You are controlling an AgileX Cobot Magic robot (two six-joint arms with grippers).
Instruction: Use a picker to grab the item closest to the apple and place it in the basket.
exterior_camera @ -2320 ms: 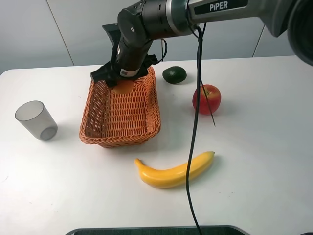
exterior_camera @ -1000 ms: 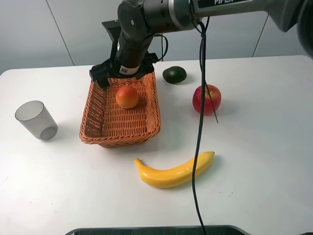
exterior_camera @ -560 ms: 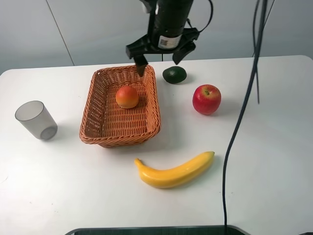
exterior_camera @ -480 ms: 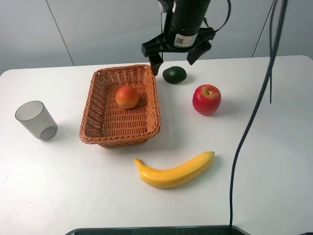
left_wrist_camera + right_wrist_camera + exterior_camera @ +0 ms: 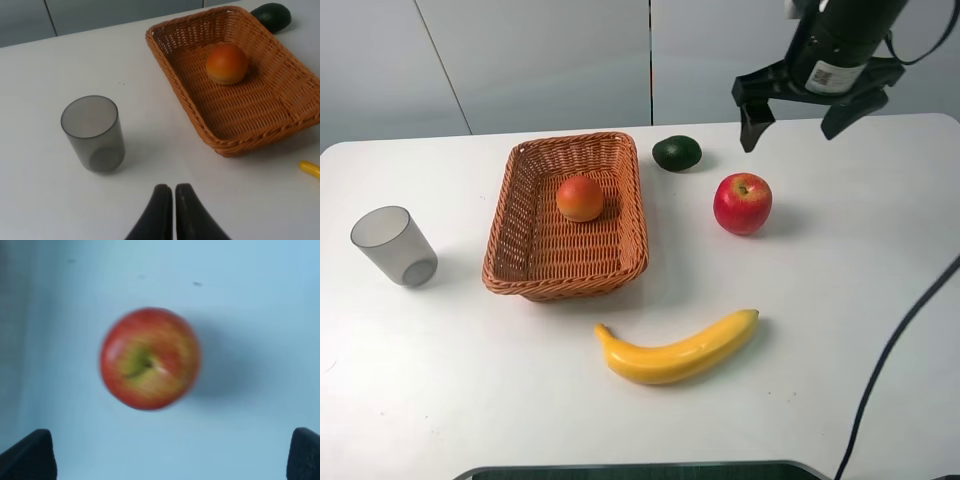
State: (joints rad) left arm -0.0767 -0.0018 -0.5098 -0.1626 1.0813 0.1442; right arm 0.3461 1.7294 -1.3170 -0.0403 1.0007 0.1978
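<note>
Orange fruit (image 5: 580, 198) lies inside the wicker basket (image 5: 565, 290), in its far half, resting on the woven floor and clear of the walls.

Nearest the camera on the white worktop (image 5: 470, 400): yellow banana (image 5: 675, 350), lying flat just in front of the basket's near right corner, not touching it.

Left side, mid-depth: grey translucent cup (image 5: 393, 245), upright, well apart from the basket. Left wrist view shows the left pincer (image 5: 172, 192) with fingers pressed together and nothing between them, over bare worktop with the cup close ahead.

Right of the basket: red apple (image 5: 742, 202), upright, stem up.

Farther back: dark green avocado (image 5: 677, 152), just beside the basket's far right corner, near the apple.

Highest and farthest: right pincer (image 5: 789, 140), jaws spread wide, empty, raised above the worktop. Its wrist view is blurred and shows the apple below, between the fingertips.
</note>
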